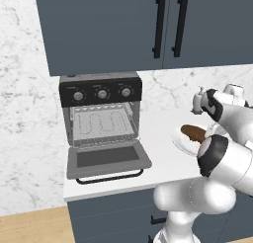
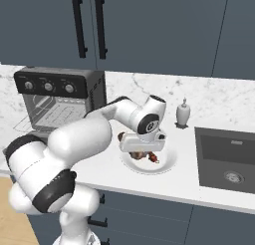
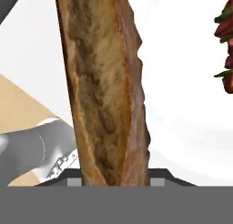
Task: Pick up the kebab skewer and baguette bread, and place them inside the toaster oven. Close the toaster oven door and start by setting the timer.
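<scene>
The claw (image 2: 141,150) is lowered over the white plate (image 2: 167,165) and closed on the baguette (image 3: 107,91), whose brown crust runs up between the finger tips in the hand view. Just beside the claw, on the same plate, lies the skewer (image 3: 226,45) with its red chunks, apart from the loaf. Well off to the claw's left on the bench (image 1: 158,133) stands the toaster oven (image 1: 101,116), its door (image 1: 107,159) dropped flat and the wire rack bare. Beyond the plate stands a small white bottle (image 2: 183,112).

Skewer (image 3: 225,45) cut by frame edge; baguette (image 3: 107,86) ends cropped
</scene>
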Controlling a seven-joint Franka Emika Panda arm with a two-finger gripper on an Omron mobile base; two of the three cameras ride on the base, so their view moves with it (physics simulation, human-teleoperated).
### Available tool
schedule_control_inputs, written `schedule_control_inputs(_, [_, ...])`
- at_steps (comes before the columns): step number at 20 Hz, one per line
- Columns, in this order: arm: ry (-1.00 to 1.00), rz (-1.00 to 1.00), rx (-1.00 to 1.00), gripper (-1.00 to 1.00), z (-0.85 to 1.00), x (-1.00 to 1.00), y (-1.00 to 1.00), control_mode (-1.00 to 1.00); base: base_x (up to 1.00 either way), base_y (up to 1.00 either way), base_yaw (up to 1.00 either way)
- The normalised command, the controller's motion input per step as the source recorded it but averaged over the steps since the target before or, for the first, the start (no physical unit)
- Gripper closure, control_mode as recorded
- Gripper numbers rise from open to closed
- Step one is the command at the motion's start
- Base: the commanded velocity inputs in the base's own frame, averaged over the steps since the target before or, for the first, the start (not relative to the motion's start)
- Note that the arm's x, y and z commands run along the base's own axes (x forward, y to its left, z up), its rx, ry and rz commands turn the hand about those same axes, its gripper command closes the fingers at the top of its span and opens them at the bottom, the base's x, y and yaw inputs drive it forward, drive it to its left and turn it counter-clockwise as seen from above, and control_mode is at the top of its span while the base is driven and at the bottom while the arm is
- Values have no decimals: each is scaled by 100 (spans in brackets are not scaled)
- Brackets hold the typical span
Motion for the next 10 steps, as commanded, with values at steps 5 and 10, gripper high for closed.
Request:
schedule_control_inputs(5, [0,-4,0,100,58,-29,97,-100,0,0,0])
schedule_control_inputs(10, [0,-10,0,100,26,-36,93,-100,0,0,0])
